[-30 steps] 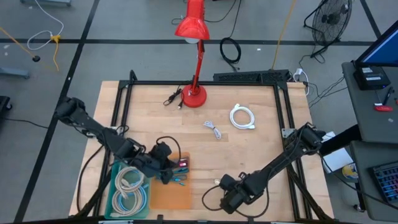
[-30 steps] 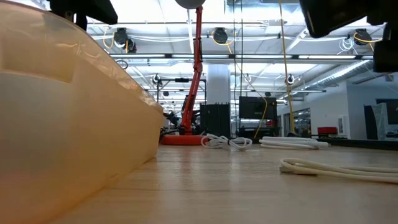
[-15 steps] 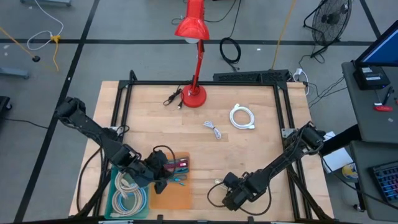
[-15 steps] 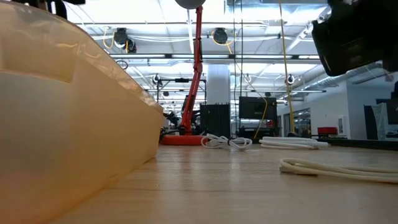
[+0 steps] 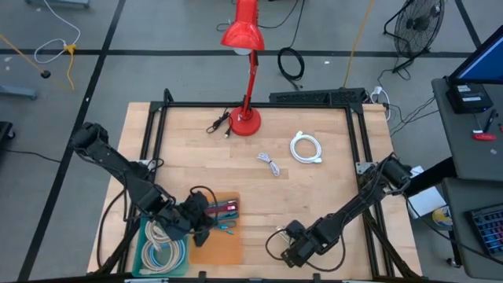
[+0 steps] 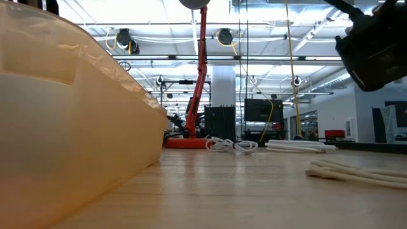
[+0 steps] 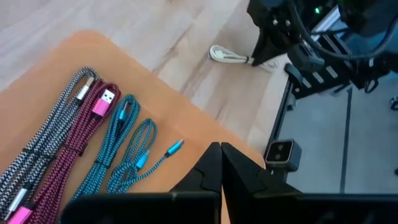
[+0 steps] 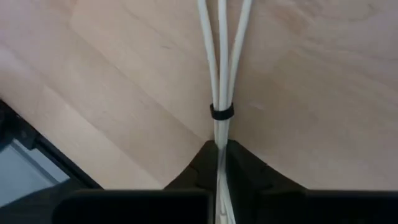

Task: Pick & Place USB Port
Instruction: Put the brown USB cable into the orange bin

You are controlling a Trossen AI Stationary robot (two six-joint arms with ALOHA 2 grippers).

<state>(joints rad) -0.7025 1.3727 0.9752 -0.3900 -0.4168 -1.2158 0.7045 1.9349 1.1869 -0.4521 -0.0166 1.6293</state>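
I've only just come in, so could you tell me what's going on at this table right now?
The right end effector is shut on a bundled white cable near the table's front edge. The left end effector is shut and empty, over the orange tray where braided cables in grey, magenta and teal lie side by side. Two more white cables lie further back, near the red lamp.
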